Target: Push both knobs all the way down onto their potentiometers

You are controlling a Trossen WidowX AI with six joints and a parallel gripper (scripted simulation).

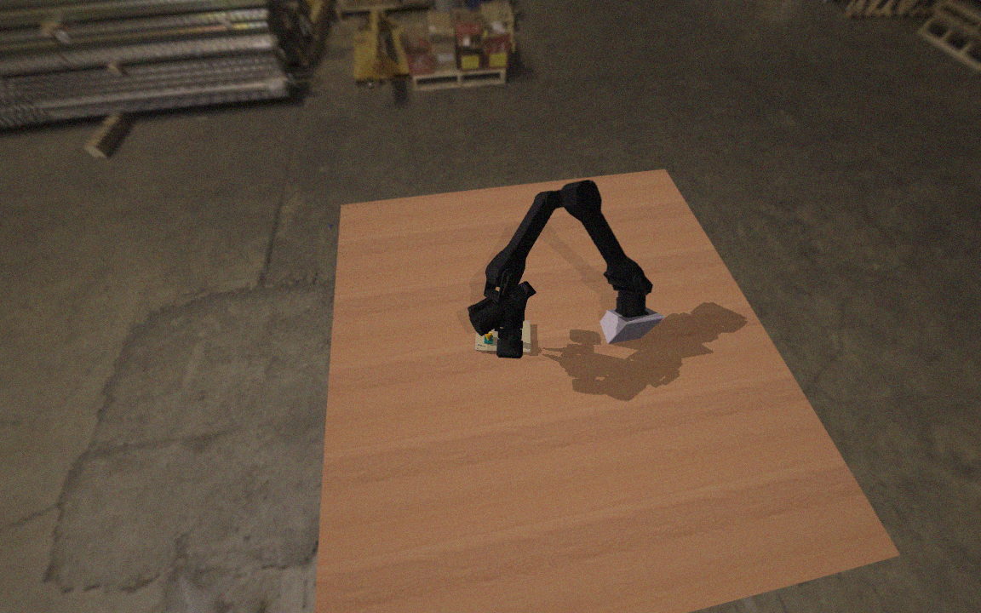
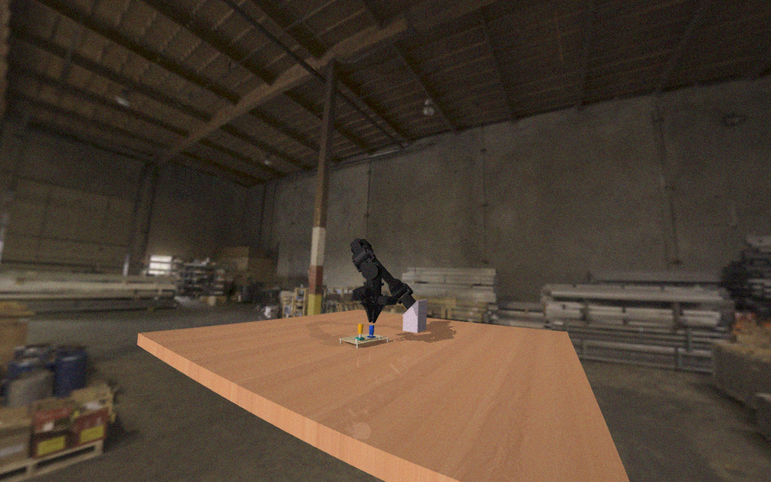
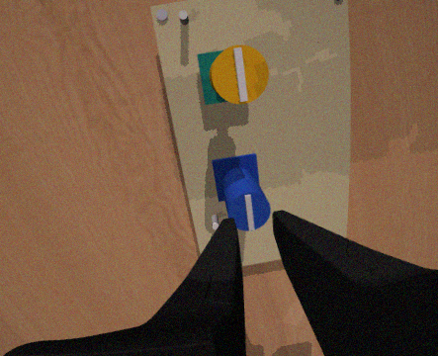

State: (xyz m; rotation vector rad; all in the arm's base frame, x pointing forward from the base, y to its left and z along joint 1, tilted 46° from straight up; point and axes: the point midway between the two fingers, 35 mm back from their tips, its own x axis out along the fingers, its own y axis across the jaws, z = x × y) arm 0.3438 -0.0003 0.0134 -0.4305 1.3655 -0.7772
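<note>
In the top view, a stack of long metal lengths [image 1: 112,72] lay at the upper left, a short wooden block [image 1: 107,135] near its lower edge. A yellow pallet jack [image 1: 378,54] stood at the upper middle, just beside a pallet of boxes [image 1: 457,78] [image 2: 71,458]. In the exterior view, blue drums [image 2: 70,368] stood at the left, and a post [image 2: 318,239] with a yellow foot rose left of centre before a concrete wall [image 2: 556,197].
</note>
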